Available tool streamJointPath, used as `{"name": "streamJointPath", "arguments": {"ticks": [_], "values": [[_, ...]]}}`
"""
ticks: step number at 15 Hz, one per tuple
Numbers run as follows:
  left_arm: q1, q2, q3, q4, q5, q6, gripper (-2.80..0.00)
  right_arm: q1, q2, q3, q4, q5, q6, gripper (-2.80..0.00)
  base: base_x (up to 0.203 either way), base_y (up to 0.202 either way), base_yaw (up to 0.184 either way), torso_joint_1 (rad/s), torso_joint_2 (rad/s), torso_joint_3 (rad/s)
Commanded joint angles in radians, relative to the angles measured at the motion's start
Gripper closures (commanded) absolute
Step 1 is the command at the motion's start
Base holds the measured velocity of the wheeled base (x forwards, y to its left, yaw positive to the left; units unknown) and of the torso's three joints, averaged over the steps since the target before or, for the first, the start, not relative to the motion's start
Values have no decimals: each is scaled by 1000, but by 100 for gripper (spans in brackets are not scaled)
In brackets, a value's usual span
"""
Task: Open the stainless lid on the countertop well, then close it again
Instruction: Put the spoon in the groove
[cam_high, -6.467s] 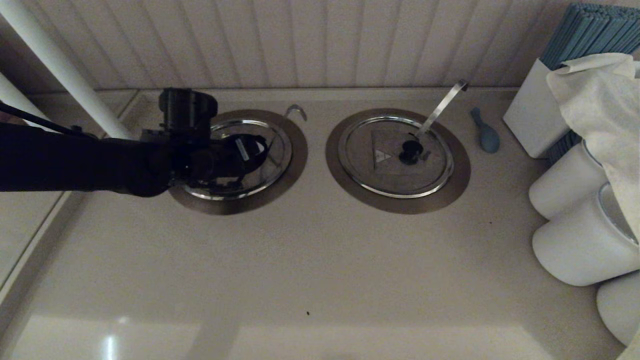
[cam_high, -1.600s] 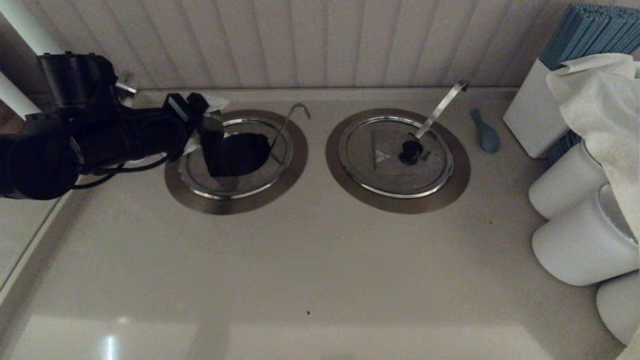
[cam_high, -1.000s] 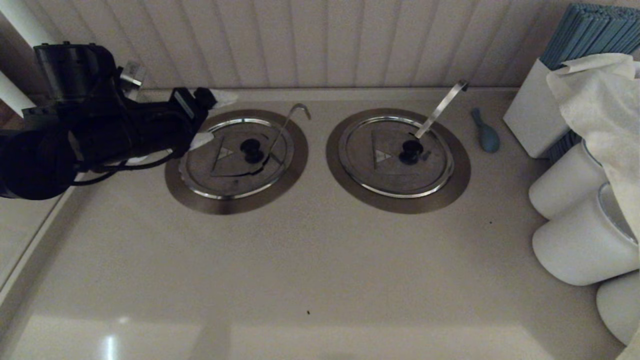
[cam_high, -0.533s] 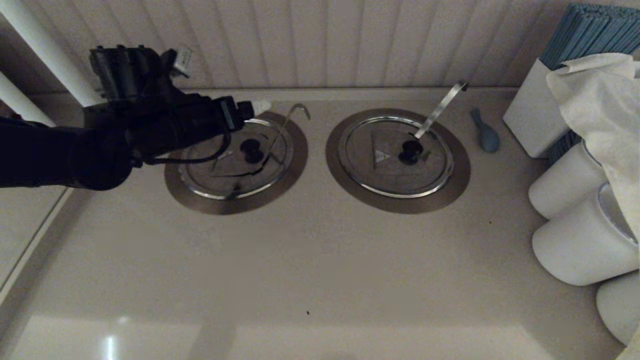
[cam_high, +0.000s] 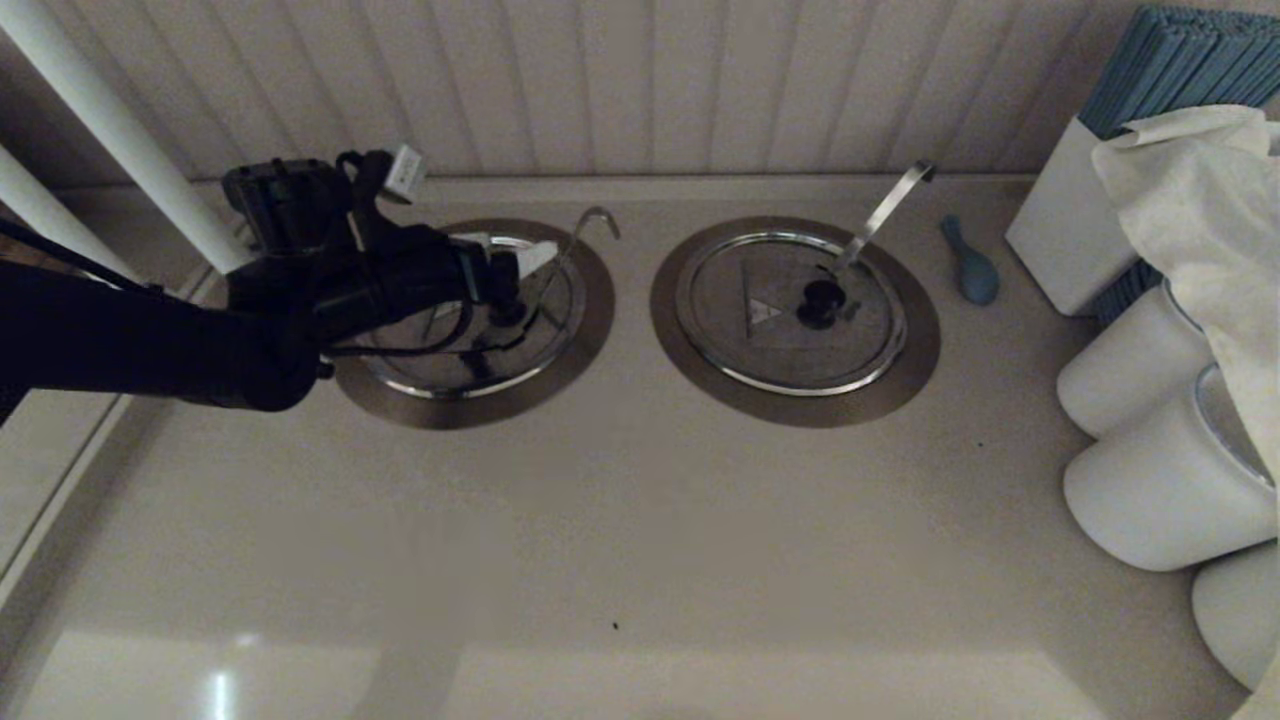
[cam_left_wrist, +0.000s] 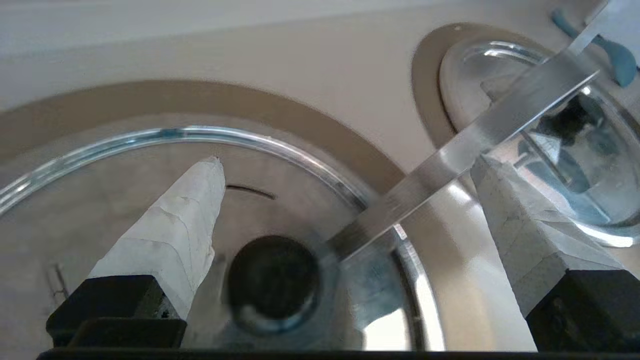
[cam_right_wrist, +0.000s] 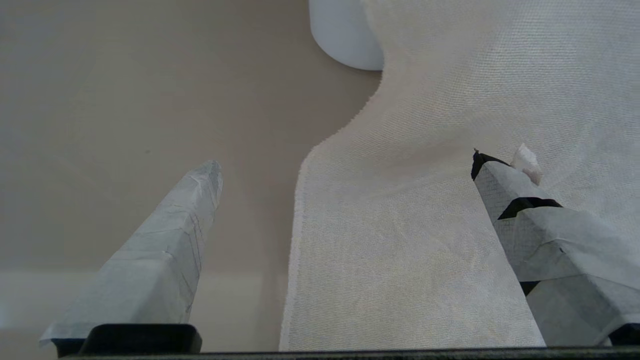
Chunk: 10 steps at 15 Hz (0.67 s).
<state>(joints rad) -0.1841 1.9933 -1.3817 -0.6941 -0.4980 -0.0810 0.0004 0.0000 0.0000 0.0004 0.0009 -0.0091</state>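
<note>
The left tool (cam_left_wrist: 345, 175) hangs low over the stainless lid (cam_high: 470, 350), fingers spread wide and gripping nothing. In the left wrist view the black knob (cam_left_wrist: 272, 285) sits in the gap between the two taped fingers (cam_left_wrist: 175, 235), and the thin rod handle (cam_left_wrist: 450, 155) slants across, passing in front of the other finger. Whether either finger touches the lid or the rod cannot be told there.

From the head view, the dark left arm covers the lid's far-left part; only its near and right parts, the hooked rod tip (cam_high: 600, 213) and one pale fingertip (cam_high: 535, 257) show clearly. The lid lies flat in the countertop well (cam_high: 585, 340), no dark opening visible, the bronze ring showing around it on the surface (cam_high: 640, 540).

The wrist view adds the twin lid (cam_left_wrist: 575, 150) beyond, blurred and cut off at the edge, with a blue spoon (cam_left_wrist: 617, 55) past it. The head view shows that twin lid whole, with its flat strip handle (cam_high: 885, 215).

The right tool (cam_right_wrist: 345, 170) appears only in its own wrist view, out of the head view entirely: fingers wide apart, empty, above a white cloth (cam_right_wrist: 425, 225) beside a white container (cam_right_wrist: 340, 35).
</note>
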Motion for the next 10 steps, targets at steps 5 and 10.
{"name": "streamJointPath", "arguments": {"ticks": [5,10], "values": [[5,39,-3,-18,-14,0,-280,0,0,0,0,1,0,-280,0,0,0,0,0,0],[5,37,15,-28,-58,27,-280,1,0,0,1,1,0,-280,0,0,0,0,0,0]]}}
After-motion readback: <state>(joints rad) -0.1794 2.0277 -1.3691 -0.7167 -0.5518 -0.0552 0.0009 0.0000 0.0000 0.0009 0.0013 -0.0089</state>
